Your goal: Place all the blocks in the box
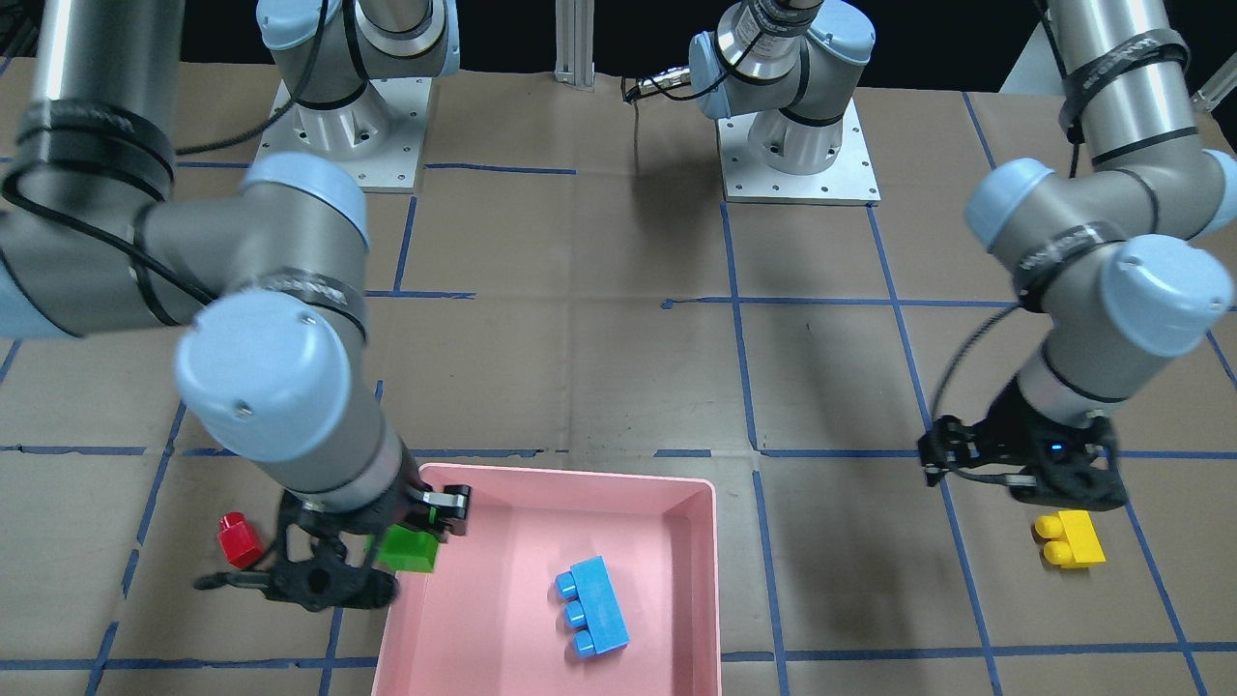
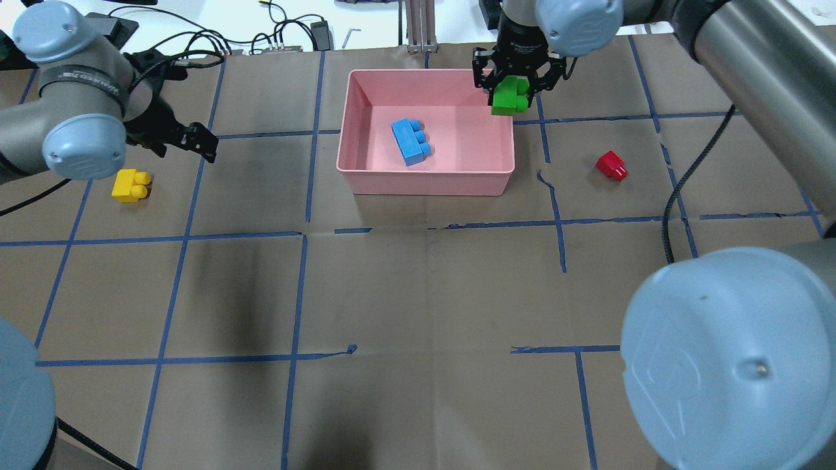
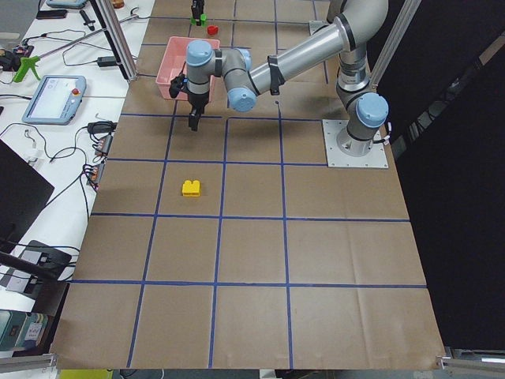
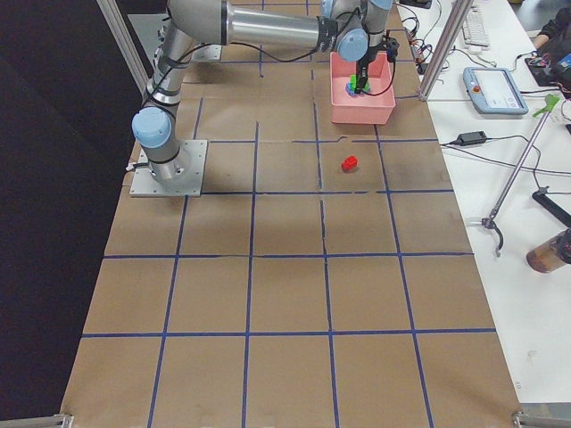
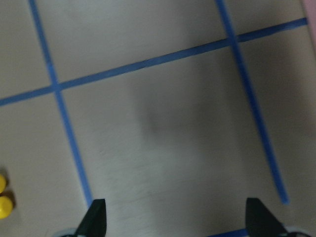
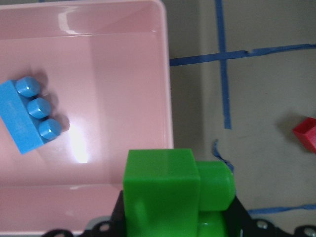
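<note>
My right gripper is shut on the green block, held over the pink box's far right corner; the wrist view shows the block above the box wall. The light blue block lies inside the box. The red block lies on the table right of the box. The yellow block lies at the far left. My left gripper is open and empty, hovering just right of and beyond the yellow block, whose studs show at its wrist view's edge.
The table is brown paper with a grid of blue tape lines. Cables and devices lie beyond the table's far edge. The two arm bases stand at the robot's side.
</note>
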`<state>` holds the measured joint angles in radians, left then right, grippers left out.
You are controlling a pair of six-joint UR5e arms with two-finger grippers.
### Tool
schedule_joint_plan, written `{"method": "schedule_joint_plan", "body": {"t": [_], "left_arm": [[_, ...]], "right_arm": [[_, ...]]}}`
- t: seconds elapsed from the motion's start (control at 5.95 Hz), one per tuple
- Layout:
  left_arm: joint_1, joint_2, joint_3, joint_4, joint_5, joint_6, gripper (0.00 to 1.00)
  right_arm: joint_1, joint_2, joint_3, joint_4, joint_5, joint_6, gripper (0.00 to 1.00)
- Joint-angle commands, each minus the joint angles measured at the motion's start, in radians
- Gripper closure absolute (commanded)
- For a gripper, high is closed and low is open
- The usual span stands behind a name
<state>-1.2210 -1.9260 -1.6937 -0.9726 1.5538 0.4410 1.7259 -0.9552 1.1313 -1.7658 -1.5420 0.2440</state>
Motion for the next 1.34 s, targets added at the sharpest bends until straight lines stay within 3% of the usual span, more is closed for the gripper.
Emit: {"method": "schedule_joint_plan", "body": {"t": [0.0,0.17,0.67,1.18], "left_arm": [[0.133,-0.054,0.014,-0.012,-0.001,-0.005,0.01],[0.164,-0.112,0.038,0.000,-0.006,-0.005,0.01],[0.198,-0.229,0.155,-0.006,-0.006,0.004,0.01],[0.198,-0.292,0.195,0.002,-0.004,0.034,0.01]], "right_arm": [[0.068,0.151,-0.079,-0.065,0.028,0.043,0.52],[0.073,0.161,-0.074,-0.067,0.067,0.075,0.05],[0.072,0.097,-0.077,-0.049,0.057,0.104,0.00],[-0.007,-0.054,-0.061,0.098,-0.033,0.066,0.01]]}}
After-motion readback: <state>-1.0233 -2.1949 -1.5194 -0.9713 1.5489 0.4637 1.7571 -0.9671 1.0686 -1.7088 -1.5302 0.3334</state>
